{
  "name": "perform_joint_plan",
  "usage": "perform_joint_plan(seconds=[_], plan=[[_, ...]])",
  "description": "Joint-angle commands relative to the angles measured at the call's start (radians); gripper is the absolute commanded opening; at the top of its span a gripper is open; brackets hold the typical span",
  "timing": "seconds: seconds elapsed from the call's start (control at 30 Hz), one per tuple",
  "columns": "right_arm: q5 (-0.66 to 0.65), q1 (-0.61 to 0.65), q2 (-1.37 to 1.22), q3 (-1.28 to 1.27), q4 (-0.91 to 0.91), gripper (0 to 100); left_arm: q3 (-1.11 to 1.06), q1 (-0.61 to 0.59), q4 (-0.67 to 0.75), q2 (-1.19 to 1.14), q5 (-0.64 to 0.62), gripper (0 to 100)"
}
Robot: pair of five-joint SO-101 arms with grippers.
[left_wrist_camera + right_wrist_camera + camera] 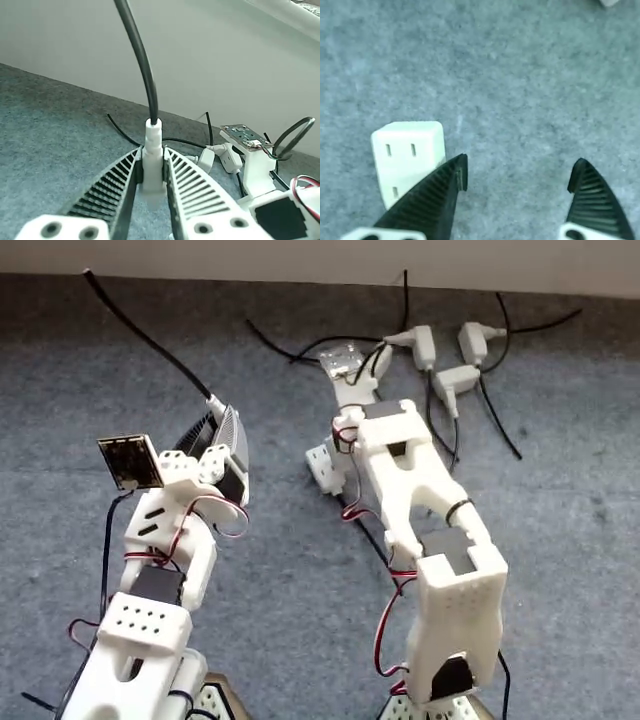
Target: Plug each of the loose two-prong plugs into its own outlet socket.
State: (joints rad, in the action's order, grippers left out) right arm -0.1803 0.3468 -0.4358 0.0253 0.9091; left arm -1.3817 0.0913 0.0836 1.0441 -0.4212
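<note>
Notably, plug (153,155) prongs hidden between left jaws.

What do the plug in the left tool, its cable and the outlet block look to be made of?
Plug: white moulded plastic, smooth and matte, probably hard.
Cable: black sheath with a slight sheen, likely rubbery, since it curves in an arc.
Outlet block: white plastic, seemingly rigid, with smooth faces and crisp slots.
</note>
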Motion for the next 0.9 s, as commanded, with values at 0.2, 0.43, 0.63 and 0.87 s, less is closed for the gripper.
perform_joint_plan(seconds=[0.2, 0.43, 0.63, 0.87], plan=[[0.152, -0.128, 0.231, 0.047, 0.151, 31.7, 0.015, -0.008, 0.025, -0.001, 0.023, 1], [0.379, -0.387, 0.208, -0.104, 0.214, 31.7, 0.295, 0.047, -0.069, -0.306, 0.192, 1], [0.476, -0.427, 0.179, -0.344, 0.125, 31.7, 0.883, 0.058, -0.416, -0.826, 0.236, 1], [0.474, -0.418, 0.240, -0.446, 0.004, 31.6, 1.366, 0.171, -0.690, -1.116, 0.557, 1]])
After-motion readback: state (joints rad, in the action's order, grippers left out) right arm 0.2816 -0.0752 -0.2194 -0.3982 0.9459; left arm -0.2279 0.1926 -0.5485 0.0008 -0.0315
